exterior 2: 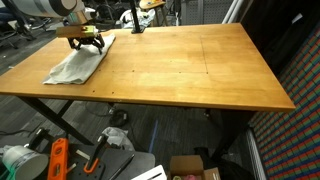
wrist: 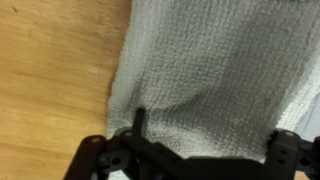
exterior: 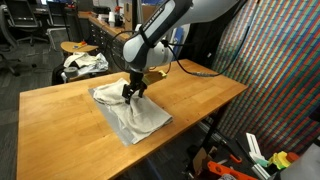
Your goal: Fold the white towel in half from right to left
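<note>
Tabletop (exterior: 60, 115): one white towel (exterior: 135, 118), two parted fingers (wrist: 140, 119)

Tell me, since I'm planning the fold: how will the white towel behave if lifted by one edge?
Probably floppy: the white towel lies rumpled on the table, so a lifted edge should drape. Likely light, as it looks thin. Its coarse weave in the wrist view suggests the open tool would not slip.

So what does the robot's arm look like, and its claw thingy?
The arm is made of chunky rounded tubes, white with dark bands at the joints. Near the wrist there is a yellowish-orange part. The gripper at the end is black, with two thin black fingers. No writing or markings can be made out.
</note>
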Controlling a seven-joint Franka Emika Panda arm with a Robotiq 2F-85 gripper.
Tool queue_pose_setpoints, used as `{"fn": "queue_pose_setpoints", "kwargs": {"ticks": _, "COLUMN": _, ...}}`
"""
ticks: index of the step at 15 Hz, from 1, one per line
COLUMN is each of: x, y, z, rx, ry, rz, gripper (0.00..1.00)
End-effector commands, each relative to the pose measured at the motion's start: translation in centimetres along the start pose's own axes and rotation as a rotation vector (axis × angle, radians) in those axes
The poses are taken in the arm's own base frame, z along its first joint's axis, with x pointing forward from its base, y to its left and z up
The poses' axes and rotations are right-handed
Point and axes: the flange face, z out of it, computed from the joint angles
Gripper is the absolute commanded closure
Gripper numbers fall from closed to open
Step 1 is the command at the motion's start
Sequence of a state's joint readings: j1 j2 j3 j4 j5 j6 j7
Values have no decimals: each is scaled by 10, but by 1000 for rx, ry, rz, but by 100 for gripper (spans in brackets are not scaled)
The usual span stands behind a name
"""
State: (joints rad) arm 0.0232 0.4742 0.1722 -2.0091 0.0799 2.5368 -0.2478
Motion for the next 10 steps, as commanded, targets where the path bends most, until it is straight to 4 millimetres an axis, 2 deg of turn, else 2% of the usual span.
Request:
{"fn": "queue_pose_setpoints", "kwargs": {"ticks": 1, "x": 2, "y": -4, "z": -25, "rx": -43, "ry": 5, "rz": -9, "gripper": 0}}
{"fn": "queue_pose_setpoints", "kwargs": {"ticks": 4, "x": 2, "y": -6, "z": -34, "rx": -39, "ry": 7, "rz": -16, "gripper": 0}}
{"fn": "queue_pose_setpoints", "kwargs": {"ticks": 6, "x": -3, "y": -15, "z": -42, "rx": -15, "ry": 8, "rz": -19, "gripper": 0}}
{"fn": "queue_pose_setpoints", "kwargs": {"ticks": 10, "x": -20, "y": -49, "z": -62, "rx": -26, "ry": 10, "rz": -46, "gripper": 0}}
